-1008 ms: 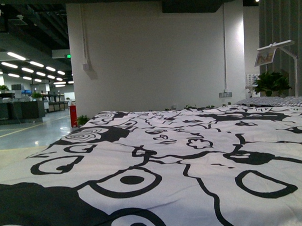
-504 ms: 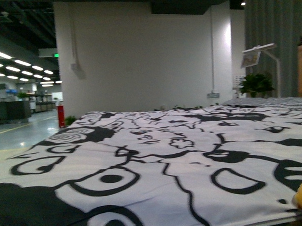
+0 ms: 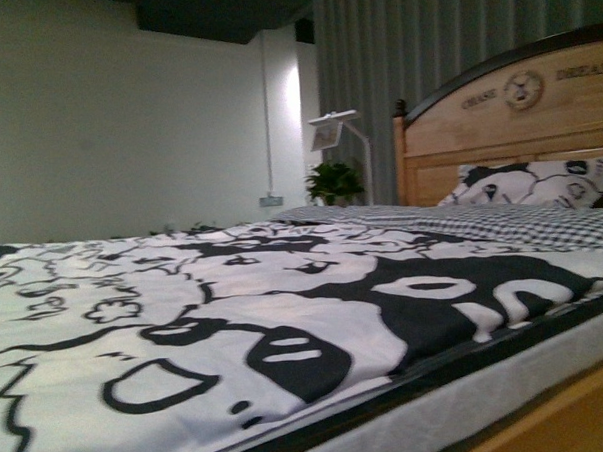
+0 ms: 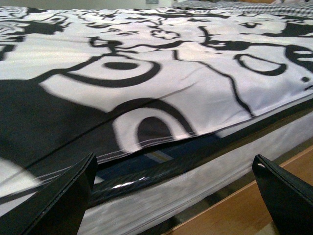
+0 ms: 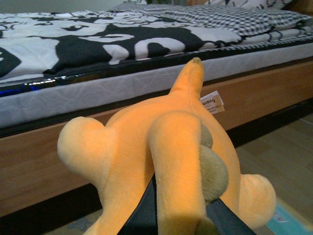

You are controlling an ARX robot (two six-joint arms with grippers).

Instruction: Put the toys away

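- Showing the right hand [image 5: 183,219] pinching the plush toy [image 5: 161,156]: dark fingers are emerging from beneath the orange body, which is filling the near field of the right wrist view, with a white label [image 5: 212,103] hanging from it.
- The toy is hanging clear of the floor, in front of the wooden side of the bed [image 5: 44,147] and apart from it.
- The left hand [image 4: 173,166] is hovering by the mattress edge with its fingers spread wide and nothing between them, the patterned duvet [image 4: 146,58] lying beyond.
- The front view is taking in the duvet, the headboard [image 3: 507,127] and a patterned pillow [image 3: 530,181]; neither hand is appearing there.
- Progress, as judged: the pick-up is looking complete and the carry is under way. No box or basket is showing in any view, so finding the storage place, setting the toy down and releasing it are remaining.
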